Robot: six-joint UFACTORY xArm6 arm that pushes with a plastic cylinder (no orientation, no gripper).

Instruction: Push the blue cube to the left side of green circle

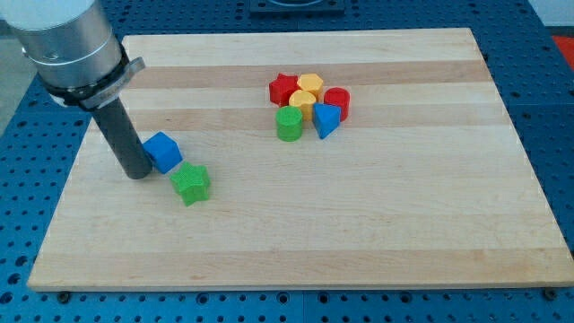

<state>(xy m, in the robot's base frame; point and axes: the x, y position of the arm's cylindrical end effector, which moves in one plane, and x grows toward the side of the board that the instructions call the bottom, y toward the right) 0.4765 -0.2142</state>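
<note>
Your tool, a bare rod holding nothing, has its tip (137, 173) touching the blue cube (162, 151) near the bench's (377, 233) left edge; the green circle (289, 125) sits well apart.

Bright, even light is falling from above across the whole wooden board (359, 242), with no dim corners. Shadows are staying short and soft: a faint one is pooling at the base of my tip (137, 173), and another is sitting under the blue cube (162, 151) just to my tip's right. A pale sheen is showing on the metal collar (67, 40) above my tip. Farther to my tip's right, the clustered blocks, the green circle (289, 124) among them, are looking sharp. Focus is holding crisp throughout, and the board's edges are looking straight, without visible warping.
</note>
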